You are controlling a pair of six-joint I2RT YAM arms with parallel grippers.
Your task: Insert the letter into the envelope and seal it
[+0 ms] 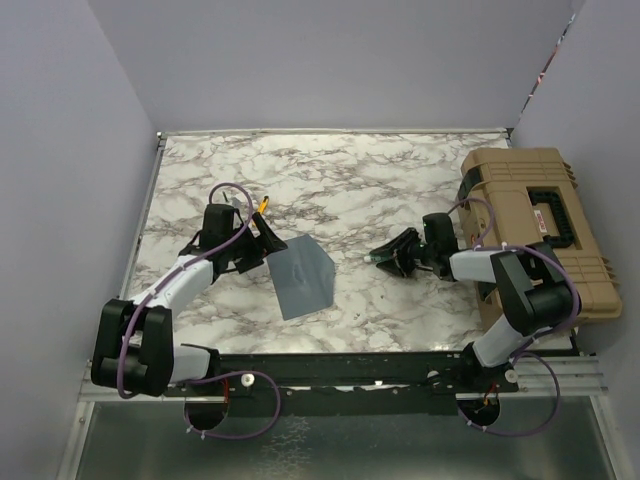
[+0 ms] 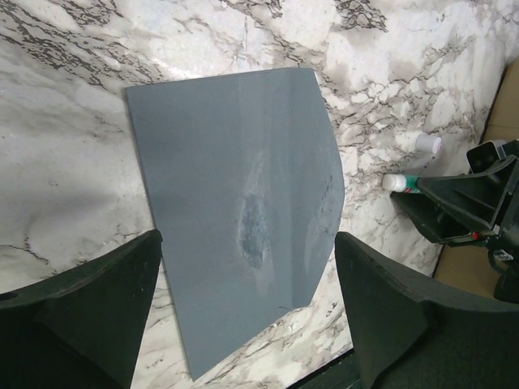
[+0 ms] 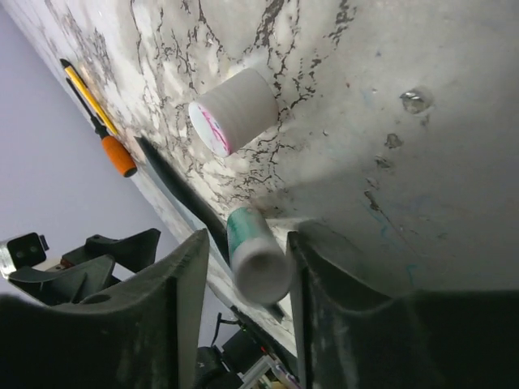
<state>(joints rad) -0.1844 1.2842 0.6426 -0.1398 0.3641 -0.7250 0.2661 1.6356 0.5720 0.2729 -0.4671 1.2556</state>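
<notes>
Left pincer: closest to the lens in the left wrist view, fingers spread wide and empty, one on either side of the envelope at the lower edge of the frame; contact with the paper cannot be confirmed. The envelope lies on the counter, left of centre in the top view. Its long axis runs top to bottom of the frame with a slight lean. The flap points toward frame right, beyond a straight crease, and appears folded out rather than shut. A dull smear marks the middle of the body. Letter: not seen in any view; whether it is already inside cannot be told. Assessment: thin paper, very light, limp, likely to skate on the smooth marble and to crease if pinched hard. Best hold is judged to be the flap's outer edge, clear of the smear, with the body pinned down. Right pincer: open around a glue stick, not gripping it, whose free end points toward the envelope. A loose cap sits on the counter near it. Tan case at far right.
</notes>
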